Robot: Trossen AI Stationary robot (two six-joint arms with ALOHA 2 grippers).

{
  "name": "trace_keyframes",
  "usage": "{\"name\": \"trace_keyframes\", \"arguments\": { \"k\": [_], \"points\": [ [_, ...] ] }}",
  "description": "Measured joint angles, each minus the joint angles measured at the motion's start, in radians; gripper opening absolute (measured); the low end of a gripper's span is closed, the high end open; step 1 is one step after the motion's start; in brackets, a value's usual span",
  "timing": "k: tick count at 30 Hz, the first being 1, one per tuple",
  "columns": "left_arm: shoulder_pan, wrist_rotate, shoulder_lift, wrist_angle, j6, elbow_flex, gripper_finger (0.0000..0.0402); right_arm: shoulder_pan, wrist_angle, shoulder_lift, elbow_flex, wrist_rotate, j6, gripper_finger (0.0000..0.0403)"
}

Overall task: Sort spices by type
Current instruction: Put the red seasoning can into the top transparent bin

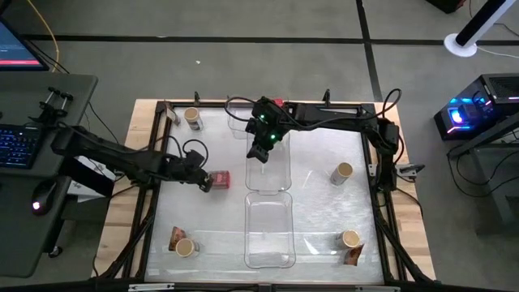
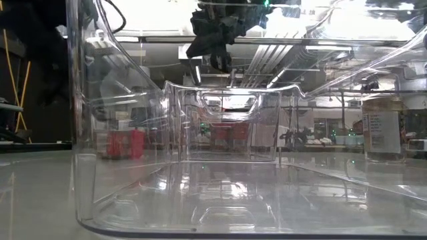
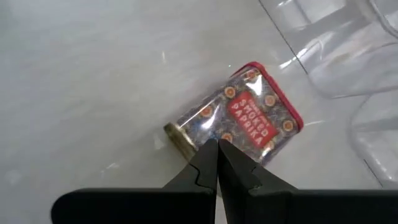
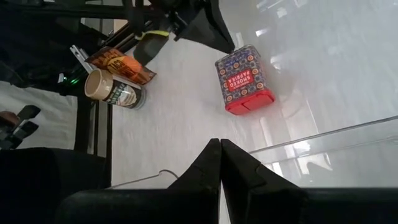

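Left gripper (image 1: 204,184), fingers shut and holding nothing, sits just at the 9 o'clock side of the red tin (image 1: 219,179) lying flat on the table left of the trays (image 1: 268,229), its long axis running roughly 3-to-9; right gripper (image 1: 259,152), also shut, hovers farther off toward 1 o'clock.

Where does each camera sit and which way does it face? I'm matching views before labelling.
High: overhead, looking down on the table; both arms show.
Low: at tabletop level, looking through clear trays; the right arm hangs above.
Left wrist: on the left arm, facing a red paprika tin; its shut fingers show.
Right wrist: on the right arm, its shut fingers show.
Shared: both wrist views see that tin.
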Motion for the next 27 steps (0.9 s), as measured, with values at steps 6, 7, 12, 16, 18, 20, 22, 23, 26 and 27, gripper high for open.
{"name": "trace_keyframes", "arguments": {
  "k": [6,7,12,16,18,20,22,23,26,27],
  "points": [
    [-0.042,-0.002,-0.014,-0.046,-0.022,0.002,0.0000,-0.013,0.000,0.000,0.000,0.000,0.016,0.0000],
    [-0.048,-0.006,-0.015,-0.045,-0.024,-0.002,0.0000,-0.014,0.000,0.000,0.000,0.000,0.016,0.0000],
    [-0.055,-0.021,-0.014,-0.009,-0.051,-0.039,0.0000,-0.014,0.003,0.000,0.000,0.000,0.016,0.0000],
    [-0.054,-0.029,-0.011,0.033,-0.053,-0.063,0.0000,-0.013,0.004,0.000,0.000,-0.002,0.016,0.0000],
    [-0.050,-0.031,-0.012,0.066,-0.053,-0.076,0.0000,-0.014,0.004,0.000,0.000,-0.002,0.016,0.0000],
    [-0.050,-0.031,-0.012,0.071,-0.067,-0.085,0.0000,-0.014,0.004,0.000,0.000,-0.002,0.016,0.0000],
    [-0.050,-0.036,-0.018,0.076,-0.076,-0.084,0.0000,-0.014,0.004,0.000,0.000,-0.002,0.017,0.0000],
    [-0.050,-0.040,-0.024,0.082,-0.076,-0.080,0.0000,-0.014,0.004,0.000,0.000,-0.002,0.019,0.0000],
    [-0.050,-0.057,-0.039,0.097,-0.052,-0.065,0.0000,-0.014,0.004,0.000,0.000,-0.002,0.019,0.0000],
    [-0.050,-0.061,-0.044,0.096,-0.043,-0.064,0.0000,-0.014,0.004,0.000,0.000,-0.002,0.019,0.0000]
  ]
}}
